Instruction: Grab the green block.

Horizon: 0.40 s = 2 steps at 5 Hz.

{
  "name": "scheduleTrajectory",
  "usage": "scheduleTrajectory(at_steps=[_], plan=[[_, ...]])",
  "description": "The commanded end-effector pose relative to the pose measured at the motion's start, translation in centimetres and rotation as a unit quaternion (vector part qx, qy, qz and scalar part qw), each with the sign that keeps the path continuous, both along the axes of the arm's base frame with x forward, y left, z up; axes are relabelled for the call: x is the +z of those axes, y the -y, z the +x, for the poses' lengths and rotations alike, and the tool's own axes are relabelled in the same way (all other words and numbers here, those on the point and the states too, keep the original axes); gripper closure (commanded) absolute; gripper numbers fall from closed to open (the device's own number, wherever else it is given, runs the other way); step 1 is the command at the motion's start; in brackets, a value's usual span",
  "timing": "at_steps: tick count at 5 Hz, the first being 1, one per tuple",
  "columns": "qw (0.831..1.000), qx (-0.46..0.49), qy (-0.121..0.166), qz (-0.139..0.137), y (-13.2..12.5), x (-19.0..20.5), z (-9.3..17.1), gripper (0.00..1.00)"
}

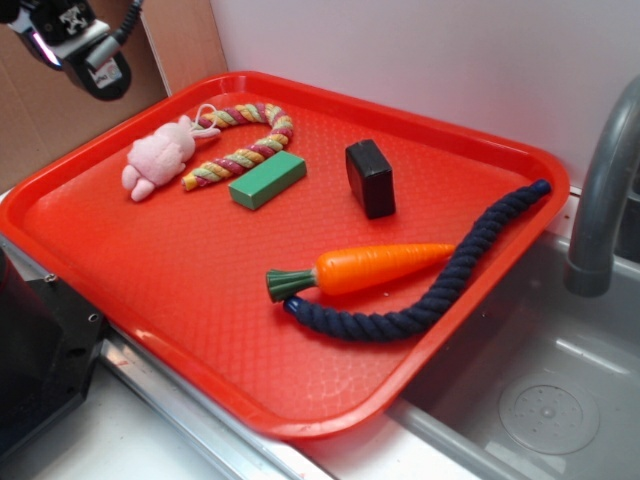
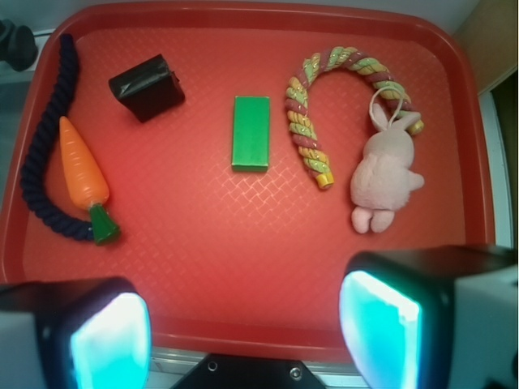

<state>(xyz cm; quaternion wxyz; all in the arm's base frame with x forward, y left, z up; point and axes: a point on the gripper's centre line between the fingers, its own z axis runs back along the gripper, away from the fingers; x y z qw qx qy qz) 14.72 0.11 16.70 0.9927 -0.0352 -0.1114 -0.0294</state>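
Note:
The green block (image 1: 268,180) lies flat on the red tray (image 1: 150,270), towards its far left part, next to a striped rope toy. In the wrist view the green block (image 2: 250,133) sits upper centre, its long side pointing away from me. My gripper (image 2: 243,324) hangs high above the tray's near edge, open wide, with only bare tray showing between its glowing cyan pads (image 2: 381,328). From the exterior view only part of the gripper (image 1: 75,40) shows at the top left corner, well above and left of the block.
On the tray also lie a black block (image 1: 371,177), an orange carrot (image 1: 365,268), a dark blue rope (image 1: 440,285), a multicoloured rope (image 1: 240,145) and a pink plush rabbit (image 1: 160,155). A sink and grey faucet (image 1: 600,190) stand to the right.

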Motion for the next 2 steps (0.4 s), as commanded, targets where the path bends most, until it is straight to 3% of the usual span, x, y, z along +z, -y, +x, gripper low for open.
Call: scheduleTrajectory(at_steps=[1,2], plan=[[1.0,0.003,0.008,0.001,0.0,0.4,0.4,0.0],[1.0,0.02,-0.003,-0.003,-1.6,-2.2,3.7,0.0]])
